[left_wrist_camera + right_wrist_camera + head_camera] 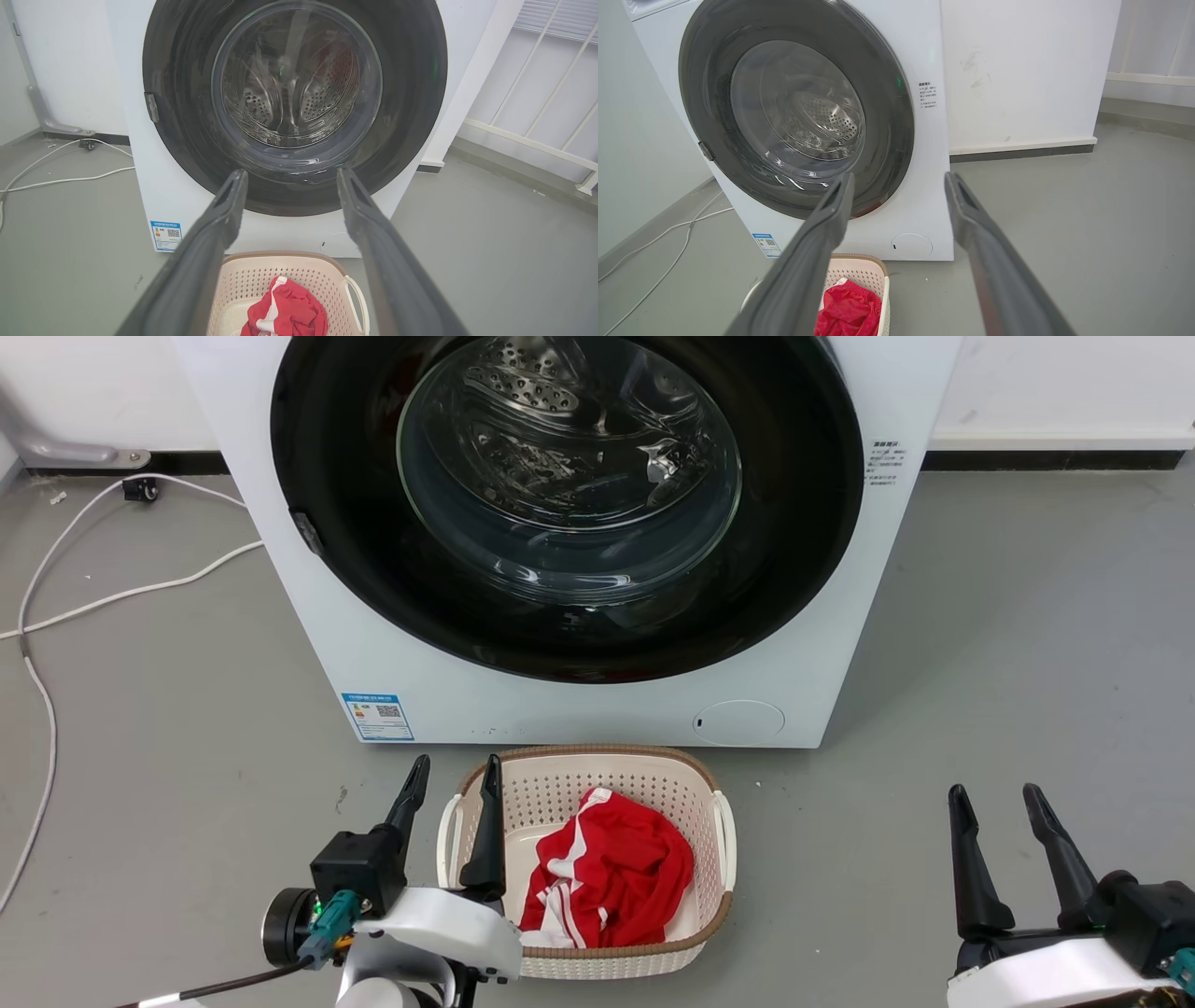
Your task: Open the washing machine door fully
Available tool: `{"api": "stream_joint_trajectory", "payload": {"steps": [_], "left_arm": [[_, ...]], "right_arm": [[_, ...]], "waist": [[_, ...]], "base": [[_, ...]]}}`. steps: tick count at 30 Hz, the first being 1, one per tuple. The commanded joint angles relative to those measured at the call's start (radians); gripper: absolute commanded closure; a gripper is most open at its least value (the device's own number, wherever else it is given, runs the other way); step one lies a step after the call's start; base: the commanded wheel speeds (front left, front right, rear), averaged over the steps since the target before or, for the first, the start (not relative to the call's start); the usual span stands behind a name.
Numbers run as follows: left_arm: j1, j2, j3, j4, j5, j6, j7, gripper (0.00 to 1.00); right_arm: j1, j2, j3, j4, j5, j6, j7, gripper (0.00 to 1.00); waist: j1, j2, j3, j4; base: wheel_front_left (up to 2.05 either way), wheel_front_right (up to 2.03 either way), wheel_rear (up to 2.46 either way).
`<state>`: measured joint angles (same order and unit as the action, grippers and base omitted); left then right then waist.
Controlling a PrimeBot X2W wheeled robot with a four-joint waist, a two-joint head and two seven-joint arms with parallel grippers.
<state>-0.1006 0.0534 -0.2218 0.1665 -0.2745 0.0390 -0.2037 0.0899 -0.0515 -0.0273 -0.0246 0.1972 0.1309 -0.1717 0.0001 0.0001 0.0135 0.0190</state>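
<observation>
The washing machine door [373, 523] [187, 116] [887, 121] is a large round glossy black ring with a bulging clear glass centre, lying flat against the white machine front. A small grey hinge piece [306, 532] sits on its left rim. My left gripper [456, 775] [289, 179] stands open at the lower left, above the basket's left edge, well short of the door. At the lower right my right gripper [999, 798] [899, 182] is open too, over bare floor. Both hold nothing.
A cream laundry basket [719, 821] [341, 275] [882, 280] with a red and white garment [607, 877] stands on the grey floor right in front of the machine. White cables [112, 597] trail on the floor at the left. A small round white flap [738, 721] sits low on the machine.
</observation>
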Motion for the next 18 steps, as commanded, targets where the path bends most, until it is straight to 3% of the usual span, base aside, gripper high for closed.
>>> {"api": "stream_joint_trajectory", "payload": {"steps": [1, 18], "left_arm": [[-0.012, 0.004, -0.005, -0.002, 0.024, 0.007, -0.010, 0.00], [-0.001, 0.002, -0.014, 0.007, 0.136, 0.033, -0.041, 0.00]], "right_arm": [[0.010, 0.001, 0.001, -0.013, -0.026, 0.000, -0.007, 0.00], [0.034, 0.002, 0.005, -0.036, -0.133, 0.000, -0.032, 0.00]], "waist": [[-0.0001, -0.0001, 0.000, 0.000], [-0.0001, -0.0001, -0.003, 0.000]], "base": [[0.00, 0.00, 0.00], [0.00, 0.00, 0.00]]}}
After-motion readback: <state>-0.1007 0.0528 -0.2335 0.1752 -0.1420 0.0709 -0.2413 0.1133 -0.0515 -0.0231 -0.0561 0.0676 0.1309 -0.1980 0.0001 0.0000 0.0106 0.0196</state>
